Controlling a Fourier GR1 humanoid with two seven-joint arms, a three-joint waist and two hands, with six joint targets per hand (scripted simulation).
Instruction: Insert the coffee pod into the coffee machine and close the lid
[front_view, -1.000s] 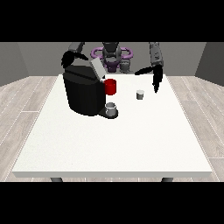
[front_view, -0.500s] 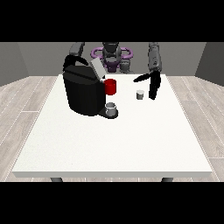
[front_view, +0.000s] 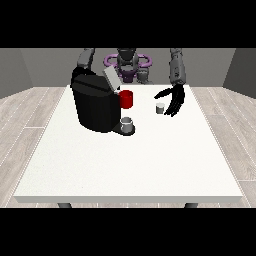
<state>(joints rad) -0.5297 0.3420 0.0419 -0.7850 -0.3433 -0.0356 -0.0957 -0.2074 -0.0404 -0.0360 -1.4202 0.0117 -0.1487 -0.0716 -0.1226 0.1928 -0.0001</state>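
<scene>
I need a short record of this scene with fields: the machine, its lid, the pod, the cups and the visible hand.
coffee machine: black, on the white table, at the view's left
lid: raised, not closed
coffee pod: small, pale, standing on the table, not yet in the machine
red cup: beside the machine's upper front
grey cup: on the machine's base
hand at the view's right: fingers curved, just beside the pod; contact cannot be told
other hand: hidden behind the machine

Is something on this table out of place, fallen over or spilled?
Nothing stands out. The coffee pod stands upright on the white table, beside the hand at the view's right. The coffee machine stands upright with its lid raised, and the red mug is upright too. No spill shows.
</scene>
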